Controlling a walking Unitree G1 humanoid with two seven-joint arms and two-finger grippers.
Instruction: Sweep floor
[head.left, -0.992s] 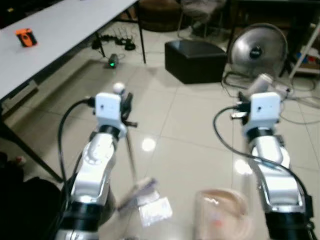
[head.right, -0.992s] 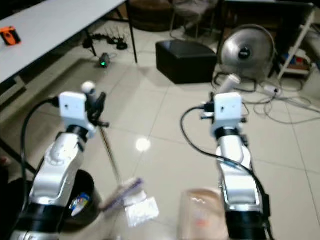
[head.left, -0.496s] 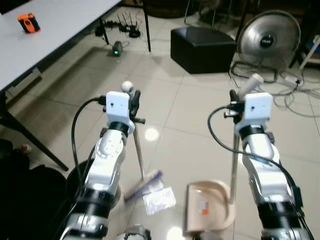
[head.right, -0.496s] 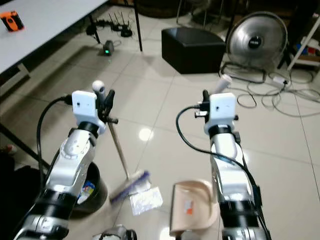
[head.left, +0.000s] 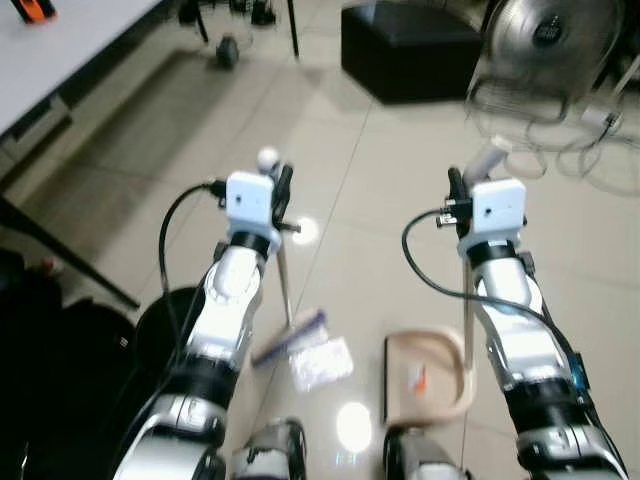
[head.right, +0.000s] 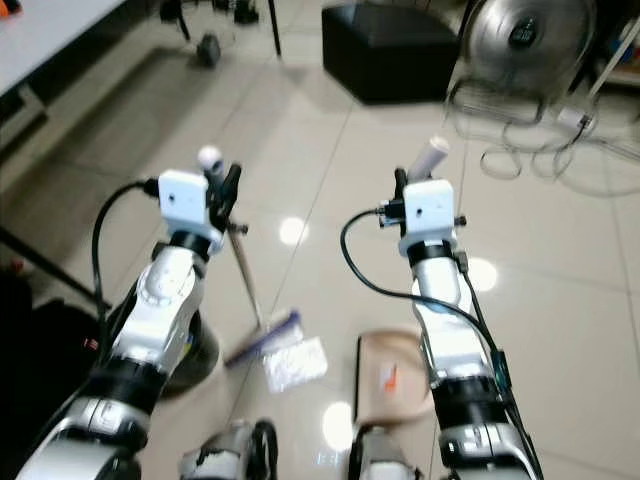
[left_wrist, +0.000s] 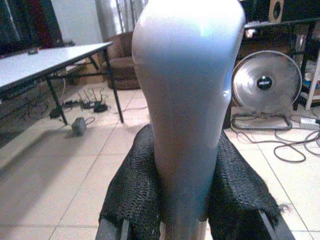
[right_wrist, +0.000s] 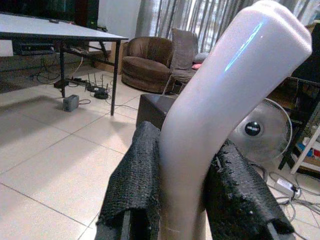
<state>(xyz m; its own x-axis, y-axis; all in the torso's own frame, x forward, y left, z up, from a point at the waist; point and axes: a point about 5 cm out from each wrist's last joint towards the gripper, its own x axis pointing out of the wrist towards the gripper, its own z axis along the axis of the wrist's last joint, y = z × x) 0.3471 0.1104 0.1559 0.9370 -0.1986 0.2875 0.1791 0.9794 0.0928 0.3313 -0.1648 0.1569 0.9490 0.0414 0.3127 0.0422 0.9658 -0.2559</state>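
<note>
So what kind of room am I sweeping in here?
Probably a lived-in living room or home workspace: tiled floor, brown armchair by curtains, a floor fan with loose cables, and a long white table.

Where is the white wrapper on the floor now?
The white wrapper lies on the tiled floor, touching the broom head, left of the dustpan, in front of the robot.

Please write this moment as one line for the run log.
left gripper: shut on broom handle | right gripper: shut on dustpan handle | brush head: beside wrapper | dustpan: on floor
</note>
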